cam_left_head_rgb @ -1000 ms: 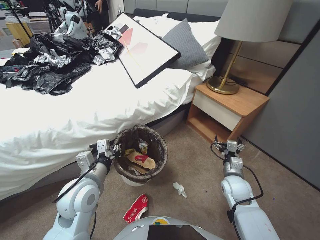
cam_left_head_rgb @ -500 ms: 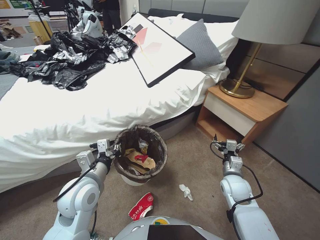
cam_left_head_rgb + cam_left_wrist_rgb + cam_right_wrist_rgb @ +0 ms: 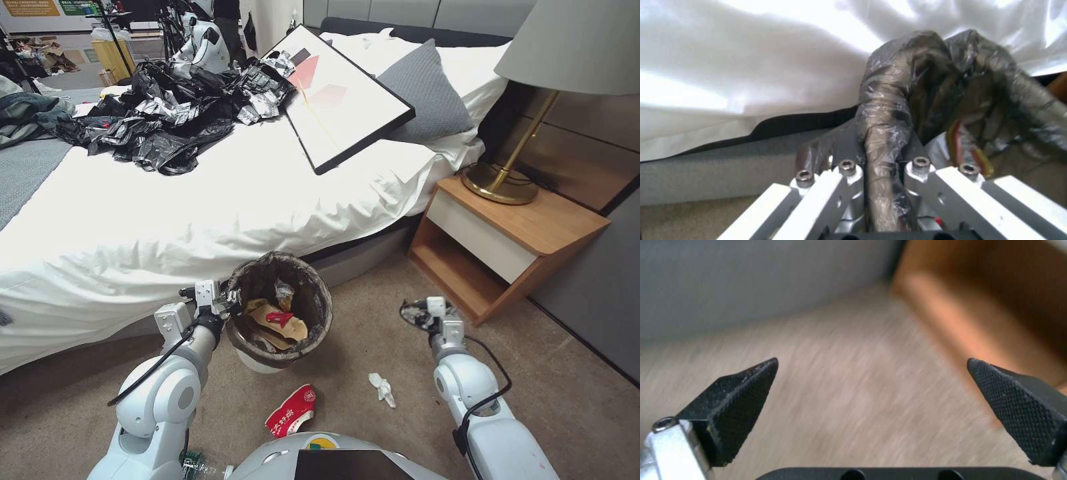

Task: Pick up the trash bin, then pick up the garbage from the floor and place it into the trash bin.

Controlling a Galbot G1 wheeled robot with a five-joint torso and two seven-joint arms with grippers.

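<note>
The trash bin (image 3: 313,320), white with a dark liner, stands before the bed, holding a tan paper bag and red wrappers. My left gripper (image 3: 225,305) is shut on its near-left rim. In the left wrist view the liner-covered bin rim (image 3: 889,110) is pinched in the left gripper (image 3: 880,170). Garbage lies on the carpet: a red-and-white wrapper (image 3: 291,411), a white tissue wad (image 3: 382,389) and a green-labelled bottle (image 3: 199,465) beside my base. My right gripper (image 3: 415,313) hovers open above the carpet, right of the bin; in its wrist view the right gripper (image 3: 871,366) holds nothing.
A white bed (image 3: 200,200) with black bags, a framed picture and a grey pillow runs behind the bin. A wooden nightstand (image 3: 513,233) with a brass lamp (image 3: 507,180) stands at the right, by a grey wall (image 3: 600,293). Open carpet (image 3: 373,333) lies between bin and nightstand.
The whole head picture has shifted right, so the camera has turned. My right gripper is now moving. The left gripper keeps its hold on the bin.
</note>
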